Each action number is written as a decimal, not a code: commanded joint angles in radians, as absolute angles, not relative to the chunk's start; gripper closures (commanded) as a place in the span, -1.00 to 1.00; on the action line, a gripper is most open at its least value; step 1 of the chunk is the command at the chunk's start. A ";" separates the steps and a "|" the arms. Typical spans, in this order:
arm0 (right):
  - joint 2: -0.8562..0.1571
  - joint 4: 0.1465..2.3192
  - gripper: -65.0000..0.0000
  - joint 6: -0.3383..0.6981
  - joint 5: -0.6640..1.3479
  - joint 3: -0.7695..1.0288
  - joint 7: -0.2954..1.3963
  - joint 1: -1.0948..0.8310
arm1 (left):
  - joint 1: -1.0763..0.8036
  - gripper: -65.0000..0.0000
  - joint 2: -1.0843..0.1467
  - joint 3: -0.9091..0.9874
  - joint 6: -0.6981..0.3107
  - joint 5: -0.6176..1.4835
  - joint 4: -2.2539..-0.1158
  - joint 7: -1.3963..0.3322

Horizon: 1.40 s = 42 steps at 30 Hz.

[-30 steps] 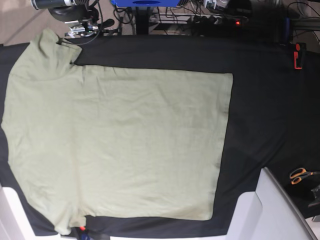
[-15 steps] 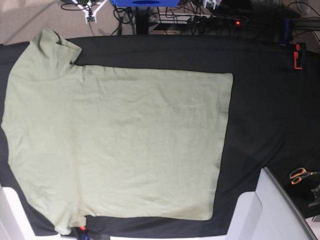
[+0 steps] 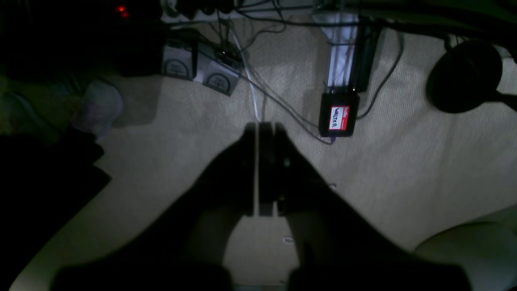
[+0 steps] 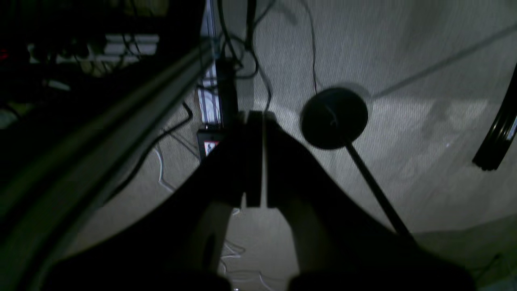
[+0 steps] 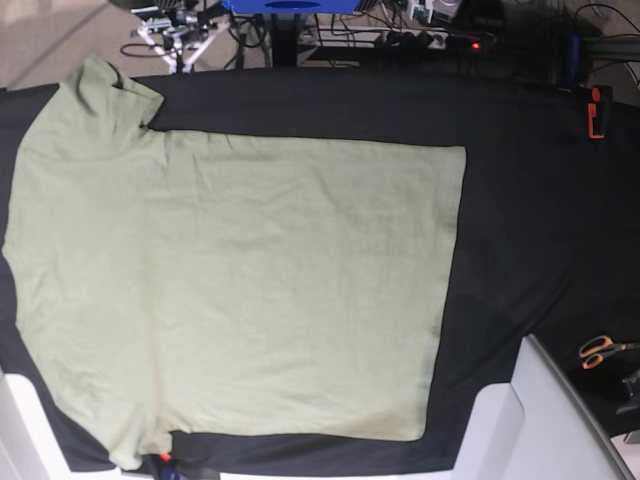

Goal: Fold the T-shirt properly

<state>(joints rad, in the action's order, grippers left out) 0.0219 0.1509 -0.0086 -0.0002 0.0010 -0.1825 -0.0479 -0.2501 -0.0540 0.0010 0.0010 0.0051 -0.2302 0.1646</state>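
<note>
Jaws, left gripper [image 3: 258,133]: pressed together, pinching nothing; I see only carpet and cables below.
Jaws, right gripper [image 4: 255,121]: pressed together, empty, over floor beside a round black base [image 4: 334,118].
T-shirt [image 5: 240,290]: spread flat on the black cloth [image 5: 540,220], filling the base view from centre to 9 o'clock; sleeves at 11 and 7 o'clock.
Edges: hem runs straight at 3 o'clock of the shirt.
Open room: bare cloth at 3 o'clock; scissors [image 5: 600,350] at 4 o'clock.
</note>
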 commanded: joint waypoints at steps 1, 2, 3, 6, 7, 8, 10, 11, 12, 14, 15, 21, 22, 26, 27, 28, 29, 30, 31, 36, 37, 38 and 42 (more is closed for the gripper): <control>0.025 0.153 0.98 -0.008 -0.001 0.001 -0.185 -0.048 | -0.254 1.00 -0.056 0.002 0.005 0.007 -0.232 0.170; 0.028 0.153 0.98 -0.008 -0.001 0.001 -0.185 -0.044 | -0.252 1.00 -0.056 0.002 0.005 0.007 -0.232 0.170; 0.033 0.153 0.98 -0.008 -0.001 0.001 -0.185 -0.041 | -0.252 1.00 -0.056 0.002 0.005 0.007 -0.232 0.170; 0.035 0.153 0.98 -0.008 -0.001 0.001 -0.185 -0.041 | -0.252 1.00 -0.054 -0.002 0.005 0.007 -0.232 0.170; 0.033 0.153 0.98 -0.008 -0.001 0.001 -0.185 -0.042 | -0.252 1.00 -0.054 -0.002 0.005 0.007 -0.232 0.170; 0.033 0.153 0.98 -0.008 -0.001 0.002 -0.185 -0.045 | -0.252 1.00 -0.053 -0.004 0.005 0.007 -0.232 0.170; 0.033 0.153 0.98 -0.008 -0.001 0.002 -0.185 -0.048 | -0.252 1.00 -0.053 -0.007 0.005 0.007 -0.232 0.170; 0.033 0.153 0.98 -0.008 -0.001 0.002 -0.185 -0.048 | -0.252 1.00 -0.053 -0.007 0.005 0.007 -0.234 0.170; 0.033 0.153 0.98 -0.008 -0.001 0.002 -0.185 -0.048 | -0.252 1.00 -0.053 -0.007 0.005 0.007 -0.234 0.170; 0.033 0.153 0.98 -0.008 -0.001 0.002 -0.185 -0.048 | -0.252 1.00 -0.053 -0.008 0.005 0.007 -0.242 0.170; 0.033 0.153 0.98 -0.008 -0.001 0.002 -0.185 -0.048 | -0.257 1.00 -0.053 -0.008 0.005 0.007 -0.254 0.170; 0.028 0.157 0.98 -0.008 -0.033 -0.004 -0.134 -0.016 | -0.260 1.00 -0.054 -0.010 0.005 0.007 -0.268 0.170; 0.018 0.159 0.98 -0.008 -0.051 -0.004 -0.134 -0.012 | -0.260 1.00 -0.054 -0.010 0.005 0.007 -0.269 0.170; 0.005 0.122 0.98 -0.008 -0.081 0.002 -0.131 -0.022 | -0.259 1.00 -0.053 -0.010 0.005 0.007 -0.271 0.170; 0.005 0.107 0.98 -0.008 -0.081 0.002 -0.131 -0.027 | -0.259 1.00 -0.053 -0.010 0.005 0.007 -0.271 0.170; 0.005 0.094 0.98 -0.008 -0.081 0.002 -0.131 -0.030 | -0.259 1.00 -0.053 -0.010 0.005 0.007 -0.271 0.170; 0.005 0.085 0.98 -0.008 -0.081 0.002 -0.131 -0.031 | -0.259 1.00 -0.053 -0.010 0.005 0.007 -0.271 0.170; 0.005 0.081 0.98 -0.008 -0.081 0.002 -0.131 -0.028 | -0.259 1.00 -0.053 -0.010 0.005 0.007 -0.271 0.170; 0.007 0.079 0.98 -0.008 -0.081 0.001 -0.131 -0.027 | -0.259 1.00 -0.053 -0.010 0.005 0.007 -0.271 0.170; 0.031 0.084 0.98 -0.008 -0.079 0.001 -0.133 -0.013 | -0.259 1.00 -0.053 -0.010 0.005 -0.001 -0.269 0.170; 0.038 0.084 0.98 -0.008 -0.079 0.002 -0.133 -0.013 | -0.259 1.00 -0.053 -0.010 0.005 -0.001 -0.269 0.170; 0.041 0.085 0.98 -0.008 -0.079 0.001 -0.133 -0.013 | -0.259 1.00 -0.053 -0.010 0.005 -0.002 -0.269 0.170; 0.047 0.085 0.99 -0.008 -0.079 0.002 -0.134 -0.015 | -0.259 1.00 -0.054 -0.012 0.005 -0.004 -0.266 0.170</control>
<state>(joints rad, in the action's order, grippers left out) 0.0502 0.0864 -0.0067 -0.0826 0.0010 -0.1303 -0.0147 -0.2493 -0.0525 -0.0086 0.0006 0.0010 -0.2684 0.1654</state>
